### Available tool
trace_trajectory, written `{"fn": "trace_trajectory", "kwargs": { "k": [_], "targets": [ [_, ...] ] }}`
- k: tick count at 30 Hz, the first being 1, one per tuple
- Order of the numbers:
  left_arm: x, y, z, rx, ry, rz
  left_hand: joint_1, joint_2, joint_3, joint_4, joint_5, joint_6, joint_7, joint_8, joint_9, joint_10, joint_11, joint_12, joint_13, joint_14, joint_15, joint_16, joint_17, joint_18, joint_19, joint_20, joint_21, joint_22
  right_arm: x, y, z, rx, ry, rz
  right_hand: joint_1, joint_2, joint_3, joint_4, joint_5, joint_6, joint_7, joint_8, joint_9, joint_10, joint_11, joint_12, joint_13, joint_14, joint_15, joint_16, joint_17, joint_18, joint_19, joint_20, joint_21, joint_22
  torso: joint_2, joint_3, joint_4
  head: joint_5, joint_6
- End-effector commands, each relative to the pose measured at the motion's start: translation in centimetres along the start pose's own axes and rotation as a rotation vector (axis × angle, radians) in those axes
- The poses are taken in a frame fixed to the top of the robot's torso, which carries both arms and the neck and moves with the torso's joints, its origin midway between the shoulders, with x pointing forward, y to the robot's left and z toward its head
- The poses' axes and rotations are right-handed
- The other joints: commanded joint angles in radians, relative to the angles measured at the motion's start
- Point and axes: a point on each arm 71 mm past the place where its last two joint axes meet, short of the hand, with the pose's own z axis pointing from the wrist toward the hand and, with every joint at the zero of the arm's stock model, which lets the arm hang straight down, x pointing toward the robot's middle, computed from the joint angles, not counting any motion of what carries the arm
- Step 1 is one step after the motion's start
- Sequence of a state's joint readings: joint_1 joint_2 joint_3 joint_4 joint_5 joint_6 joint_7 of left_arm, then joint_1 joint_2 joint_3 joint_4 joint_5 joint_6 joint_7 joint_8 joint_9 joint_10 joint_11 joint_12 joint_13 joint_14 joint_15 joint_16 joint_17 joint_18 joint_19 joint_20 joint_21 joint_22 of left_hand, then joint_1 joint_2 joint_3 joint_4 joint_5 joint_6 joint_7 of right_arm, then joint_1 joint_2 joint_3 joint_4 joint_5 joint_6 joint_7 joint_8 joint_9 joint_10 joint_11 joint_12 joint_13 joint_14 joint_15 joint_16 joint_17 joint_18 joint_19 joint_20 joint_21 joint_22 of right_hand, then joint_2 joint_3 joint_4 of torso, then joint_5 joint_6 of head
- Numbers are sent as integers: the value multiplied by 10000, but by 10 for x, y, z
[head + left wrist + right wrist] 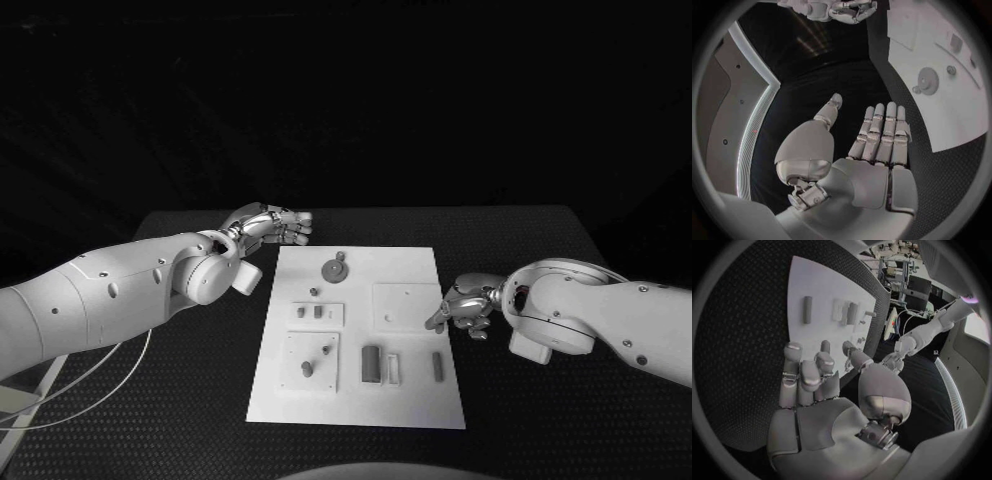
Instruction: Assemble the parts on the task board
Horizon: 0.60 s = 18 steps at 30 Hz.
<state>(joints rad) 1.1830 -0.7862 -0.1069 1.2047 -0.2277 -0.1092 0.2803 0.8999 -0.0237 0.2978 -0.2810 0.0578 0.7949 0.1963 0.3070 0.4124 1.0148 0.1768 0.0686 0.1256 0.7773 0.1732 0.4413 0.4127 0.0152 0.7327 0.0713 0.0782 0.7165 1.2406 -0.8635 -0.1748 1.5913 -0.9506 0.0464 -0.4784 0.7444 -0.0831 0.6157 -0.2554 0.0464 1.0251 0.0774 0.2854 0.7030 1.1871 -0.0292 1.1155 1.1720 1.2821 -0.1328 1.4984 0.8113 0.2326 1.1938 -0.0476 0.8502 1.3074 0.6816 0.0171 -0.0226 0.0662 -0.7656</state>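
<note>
we judge the parts (371,363) small, stiff and light, best pinched by their sides. both the left hand (271,227) and right hand (464,309) are empty, fingers apart.

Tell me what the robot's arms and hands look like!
Both arms are smooth, white and rounded, with small dark dots like screws. The left arm has thin pale cables looping beneath it. The left hand and right hand are shiny silver metal, with many jointed fingers and a big rounded thumb base.

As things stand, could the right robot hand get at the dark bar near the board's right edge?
Probably yes: the right robot hand is open beside the task board, and nothing lies between it and the bar.
</note>
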Motion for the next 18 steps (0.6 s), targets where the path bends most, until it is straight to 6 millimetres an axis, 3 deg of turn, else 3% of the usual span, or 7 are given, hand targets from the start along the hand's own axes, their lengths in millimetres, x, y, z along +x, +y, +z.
{"fn": "trace_trajectory", "kwargs": {
  "k": [1, 6, 18],
  "targets": [
    [2, -2, 0, 151, 158, -102, -65, 23, -12, -39, -51, 33, 31, -28, 2, 11, 52, 36, -15, 65, 30, -41, 14, -22, -43, 47, -52, -15, 3, -9, -2, 593, 189, -1046, -160, 18, -24, 46, 29, 157, -19, 78, 64, 313, -63, 347, 275, 16, -74, 1, -11, 292, -7, 25, -3, 158, 3, -10, 7, -46, -28],
    [2, -2, 1, 135, 174, -105, -66, 23, -13, -38, -51, 35, 29, -27, 3, 14, 51, 37, -16, 65, 31, -43, 16, -22, -44, 47, -52, -15, 11, -15, -1, 831, 377, -1346, -302, -73, -31, 159, 28, 246, -70, 133, 170, 631, -113, 766, 615, 59, -123, 41, 71, 292, 38, 2, 1, 157, 7, -17, 8, -69, -50],
    [1, -1, 0, 116, 192, -111, -77, 19, -20, -36, -51, 43, 25, -22, 5, 22, 49, 40, -20, 61, 33, -54, 20, -24, -49, 50, -55, -16, 41, -29, 13, 1168, 811, -1797, -555, -246, 30, 461, 29, 275, -97, 94, 226, 506, -141, 593, 459, 45, -151, 46, 48, 292, 61, -32, -14, 157, 2, -30, 38, -117, -111]
  ]
}}
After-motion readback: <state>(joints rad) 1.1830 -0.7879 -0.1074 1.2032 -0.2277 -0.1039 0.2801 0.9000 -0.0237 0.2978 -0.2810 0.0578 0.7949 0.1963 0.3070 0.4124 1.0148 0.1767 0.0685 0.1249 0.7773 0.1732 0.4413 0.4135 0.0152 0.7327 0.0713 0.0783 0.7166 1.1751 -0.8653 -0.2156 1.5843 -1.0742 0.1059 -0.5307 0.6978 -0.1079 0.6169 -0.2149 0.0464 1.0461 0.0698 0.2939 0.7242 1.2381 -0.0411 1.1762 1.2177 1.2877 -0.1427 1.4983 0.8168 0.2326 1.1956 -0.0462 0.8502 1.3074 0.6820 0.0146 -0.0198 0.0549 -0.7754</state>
